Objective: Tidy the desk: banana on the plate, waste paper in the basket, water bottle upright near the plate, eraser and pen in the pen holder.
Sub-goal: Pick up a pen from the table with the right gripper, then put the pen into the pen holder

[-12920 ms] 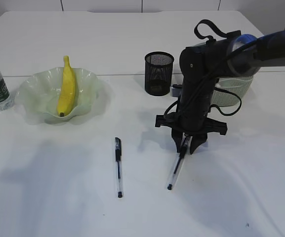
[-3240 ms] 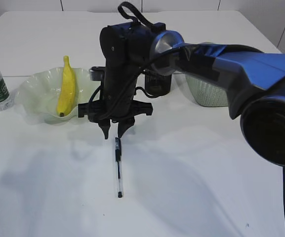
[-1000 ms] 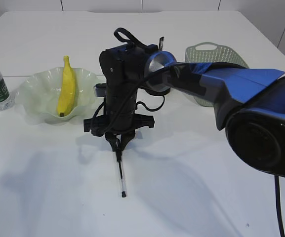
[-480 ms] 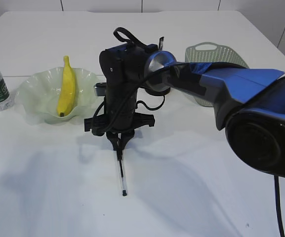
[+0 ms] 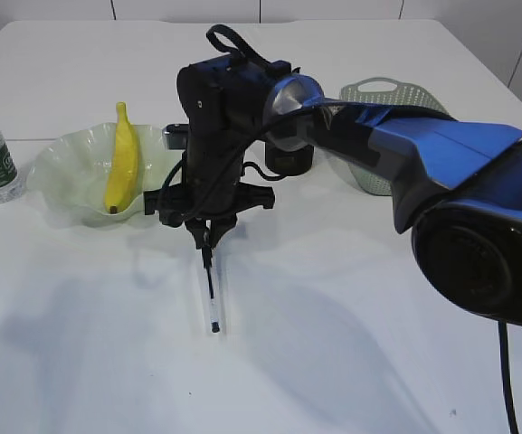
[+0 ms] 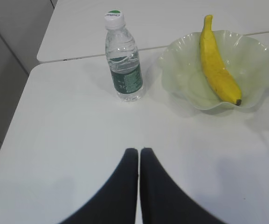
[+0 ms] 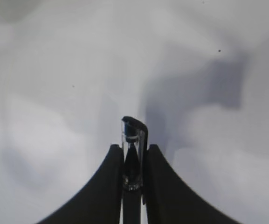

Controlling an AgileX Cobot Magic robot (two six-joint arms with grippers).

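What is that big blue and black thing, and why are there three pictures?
It is a robot arm with a claw at its end. One picture is taken from in front of the white desk; the other two come from small cameras on each arm's wrist. The right claw is pinching a pen; its wrist camera shows the pen's cap between the fingers. The left claw is shut and empty. On the desk are a banana on a green plate, a water bottle standing up, a black pen holder and a green basket.
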